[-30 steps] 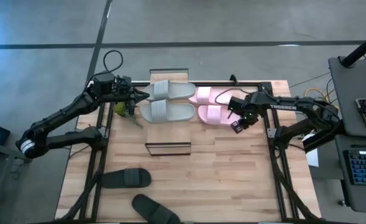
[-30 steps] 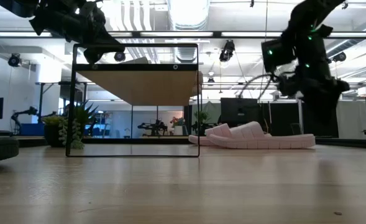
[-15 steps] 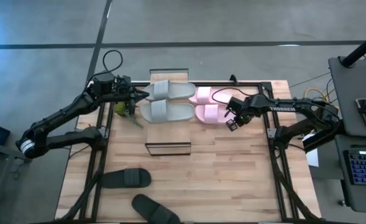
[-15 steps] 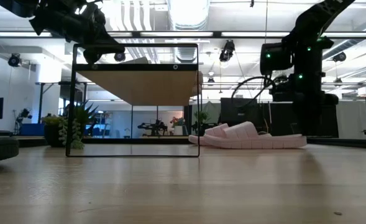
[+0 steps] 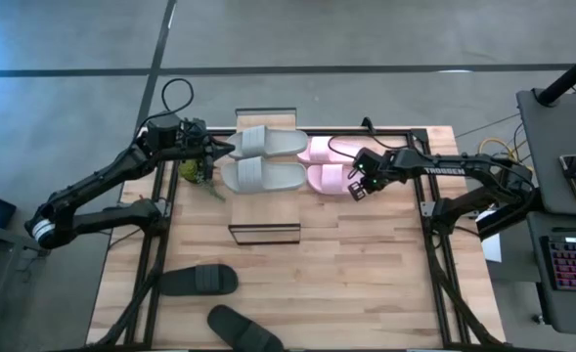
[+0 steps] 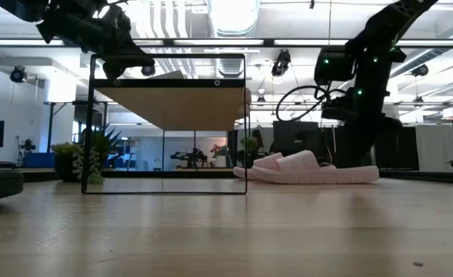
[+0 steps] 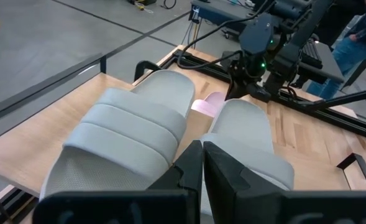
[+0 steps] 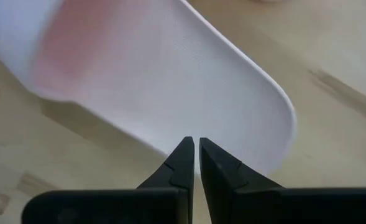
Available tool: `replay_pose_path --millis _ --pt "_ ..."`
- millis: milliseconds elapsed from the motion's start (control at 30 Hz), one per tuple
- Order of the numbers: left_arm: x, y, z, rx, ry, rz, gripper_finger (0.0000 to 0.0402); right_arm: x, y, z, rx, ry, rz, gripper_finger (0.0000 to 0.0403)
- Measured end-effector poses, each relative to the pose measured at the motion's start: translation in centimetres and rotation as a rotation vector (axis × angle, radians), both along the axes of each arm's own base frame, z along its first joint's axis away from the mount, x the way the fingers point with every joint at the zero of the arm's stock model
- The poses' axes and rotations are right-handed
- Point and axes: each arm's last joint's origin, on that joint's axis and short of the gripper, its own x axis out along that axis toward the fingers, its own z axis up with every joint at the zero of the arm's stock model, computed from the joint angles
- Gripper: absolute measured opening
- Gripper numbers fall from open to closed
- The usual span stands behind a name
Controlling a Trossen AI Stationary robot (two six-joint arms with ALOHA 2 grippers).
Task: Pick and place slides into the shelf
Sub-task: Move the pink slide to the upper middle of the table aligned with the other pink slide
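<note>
Both grippers pinched empty: right gripper (image 5: 354,190) beside pink slides (image 5: 329,178); shelf (image 6: 168,100) underside shadowed.

You have a small green plant (image 5: 196,173) at the table's (image 5: 346,264) left edge. A keyboard (image 5: 573,262) sits on the desk to the right.

Your high view looks straight down on the whole table (image 5: 366,264). Low view sits at tabletop level, facing across. Both share the shelf (image 6: 168,104). Left wrist view looks close over the grey slides (image 7: 127,134); right wrist, closer, on a pink slide (image 8: 170,74).
</note>
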Motion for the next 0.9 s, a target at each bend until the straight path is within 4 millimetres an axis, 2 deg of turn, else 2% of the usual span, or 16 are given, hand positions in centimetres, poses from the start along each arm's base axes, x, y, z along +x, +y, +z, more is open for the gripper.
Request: replay_pose_path --millis 267,567,700,900 --pt "0.0 0.0 0.0 -0.002 -0.002 0.001 0.0000 -1.6 0.6 0.5 0.081 0.171 -0.061 0.0018" --pt "0.1 0.1 -0.2 -0.009 0.006 0.001 0.0000 -3.1 -1.7 -0.5 0.045 0.198 -0.401 0.0018" --pt "0.1 0.1 -0.2 -0.010 0.006 0.000 0.0000 -3.2 -2.6 -1.2 0.107 0.189 -0.395 0.0018" --pt "0.1 0.1 -0.1 -0.008 0.005 0.000 0.0000 -2.7 -3.0 -2.5 0.167 0.209 -0.363 0.0018"
